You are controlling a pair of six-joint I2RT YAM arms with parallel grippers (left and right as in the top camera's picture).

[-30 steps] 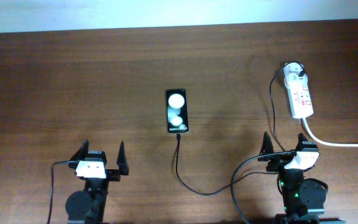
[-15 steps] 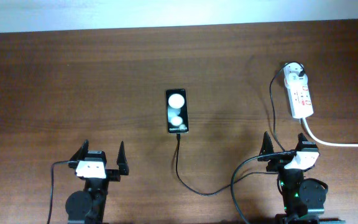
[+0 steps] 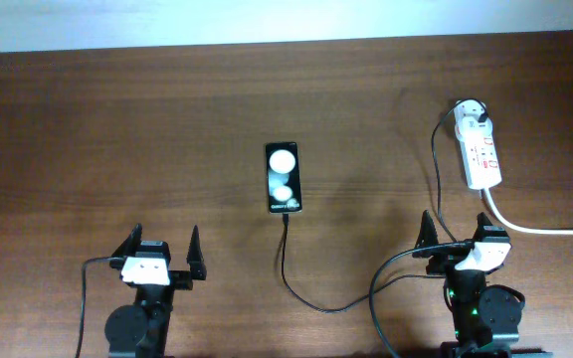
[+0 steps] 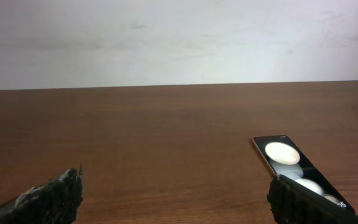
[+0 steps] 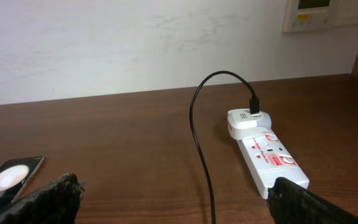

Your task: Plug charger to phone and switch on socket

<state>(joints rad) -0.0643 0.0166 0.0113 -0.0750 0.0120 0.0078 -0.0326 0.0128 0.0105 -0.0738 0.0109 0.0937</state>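
Brown wooden worktop (image 3: 117, 129) carries the flat black glossy phone (image 3: 284, 178) near its middle, lying lengthwise toward the arms. The thin black charger cable (image 3: 284, 254) meets the phone's near short edge, loops along the front past the right arm and climbs to its white plug adapter (image 3: 471, 119). That adapter sits in the far end of the narrow white socket strip (image 3: 482, 159) at the right, and a thick white cord (image 3: 545, 231) trails from the strip's near end. At the front edge, the left pincer (image 3: 164, 239) and the right pincer (image 3: 455, 224) each stand with fingers spread wide, holding nothing, well apart from phone and strip.
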